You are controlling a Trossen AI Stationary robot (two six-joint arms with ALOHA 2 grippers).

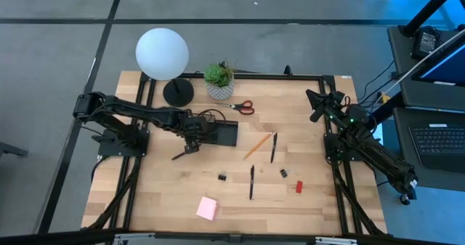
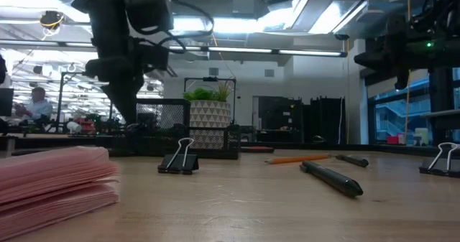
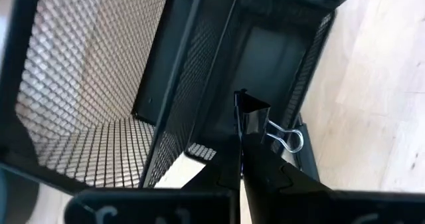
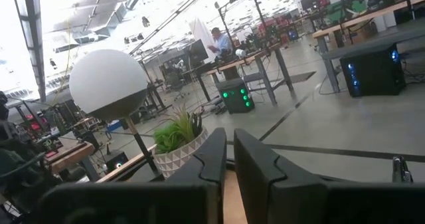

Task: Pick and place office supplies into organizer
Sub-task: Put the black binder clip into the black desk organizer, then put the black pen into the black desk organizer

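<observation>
Pinching a glossy black binder clip (image 3: 252, 114), the left tool (image 3: 240, 151) hovers over the wire-mesh organizer (image 3: 99, 84).

No readable text, labels, brand marks, numbers or signs in any of the four views. Background screens and gear in the room are too far off to make out any lettering.
</observation>
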